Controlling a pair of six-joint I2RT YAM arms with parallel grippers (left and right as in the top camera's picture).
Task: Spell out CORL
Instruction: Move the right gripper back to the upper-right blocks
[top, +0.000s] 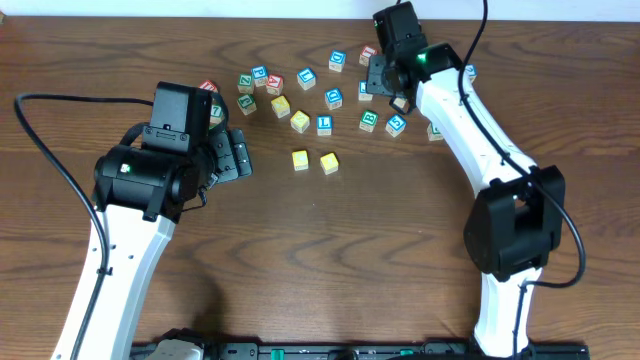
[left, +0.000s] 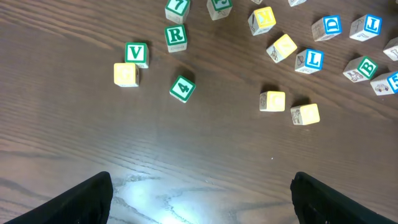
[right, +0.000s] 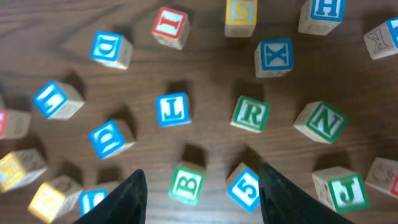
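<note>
Plenty of bare table (top: 330, 250) around the two yellow cubes (top: 300, 159) (top: 329, 162), sitting side by side mid-table in a left-right row, apart from the cluster (top: 334, 97). Left gripper (left: 202, 199) hangs spread wide, holding nothing. The right gripper (right: 202, 177) hovers over that cluster, parted and unloaded, with one R cube (right: 251, 114) and one L cube (right: 172, 109) just ahead, letters roughly upright.

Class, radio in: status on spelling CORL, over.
Left pincer open, right pincer open, both empty. Two yellow cubes paired out front. Green R cube, blue L cube unplaced. Loose cubes crowd them.
</note>
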